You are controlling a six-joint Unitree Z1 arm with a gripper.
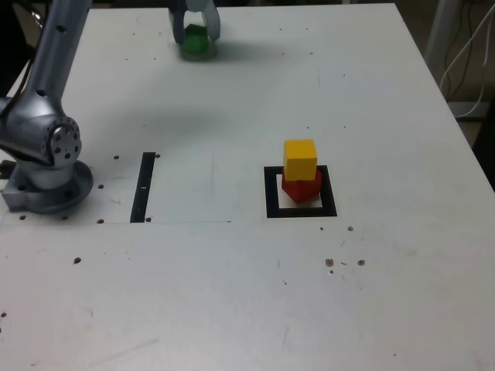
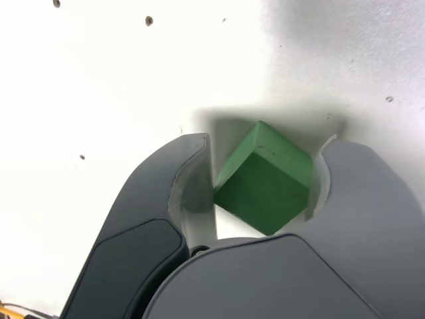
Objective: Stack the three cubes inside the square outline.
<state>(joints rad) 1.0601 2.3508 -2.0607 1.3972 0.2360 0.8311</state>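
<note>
Two cubes, yellow cube on red cube, are being kept stacked in the square outline while the green cube, far across the desk, is being clamped by the gripper, seemingly for stacking last.

Arm reaches from its base at the exterior view's left toward the far edge. Gripper points down, jaws closed on the green cube, apparently contacting both sides.
</note>
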